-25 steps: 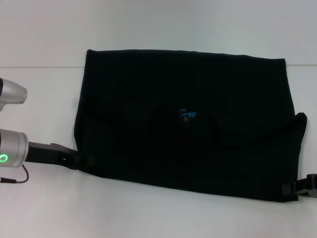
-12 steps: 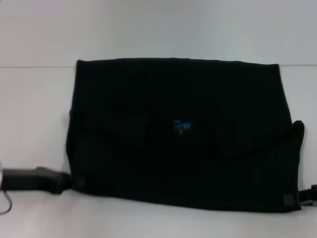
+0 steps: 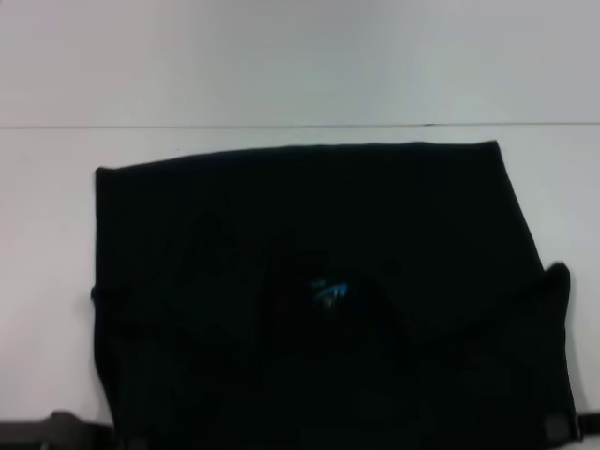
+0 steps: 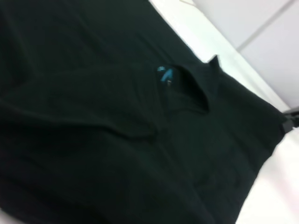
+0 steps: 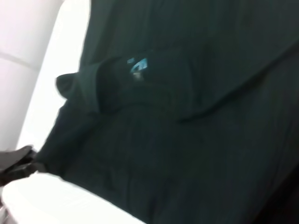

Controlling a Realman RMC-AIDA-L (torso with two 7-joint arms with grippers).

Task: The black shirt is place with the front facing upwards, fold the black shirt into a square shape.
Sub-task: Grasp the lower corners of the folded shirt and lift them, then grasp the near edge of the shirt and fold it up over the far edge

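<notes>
Both grippers are mostly cut off at the bottom edge of the head view: we only get a dark sliver of the left gripper [image 3: 58, 429] at lower left and the right gripper [image 3: 588, 424] at lower right. Their jaws are nearly shut on the cloth. Each sits at a near corner of the black shirt [image 3: 309, 300], which fills the middle of the white surface [image 3: 281, 66], its blue label [image 3: 329, 292] near the centre.
</notes>
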